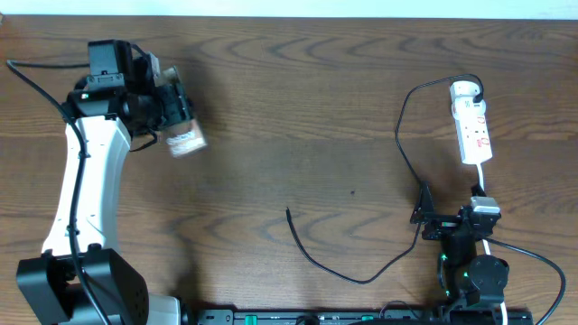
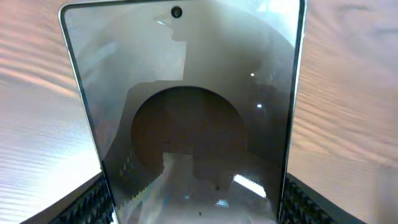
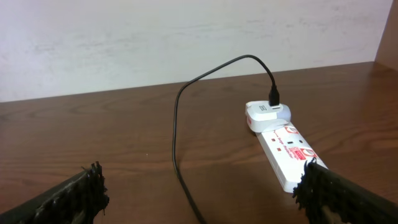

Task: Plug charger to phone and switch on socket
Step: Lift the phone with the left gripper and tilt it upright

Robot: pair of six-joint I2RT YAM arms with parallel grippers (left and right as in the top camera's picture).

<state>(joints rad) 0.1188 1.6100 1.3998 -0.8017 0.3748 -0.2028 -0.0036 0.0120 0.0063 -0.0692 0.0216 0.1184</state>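
My left gripper (image 1: pixel 173 113) at the far left is shut on the phone (image 1: pixel 187 137), holding it above the table. In the left wrist view the phone's glossy grey-brown face (image 2: pixel 186 112) with a brown oval fills the frame between my fingers (image 2: pixel 193 205). The black charger cable (image 1: pixel 357 271) runs from its loose tip (image 1: pixel 288 211) at table centre round to the white adapter on the socket (image 1: pixel 472 126) at the right. My right gripper (image 1: pixel 423 215) is open and empty, just before the socket (image 3: pixel 287 149), with the cable (image 3: pixel 177 143) lying on the table below it.
The socket's white cord (image 1: pixel 483 181) runs back toward my right arm's base (image 1: pixel 474 271). A pale wall (image 3: pixel 186 37) stands behind the table's far edge.
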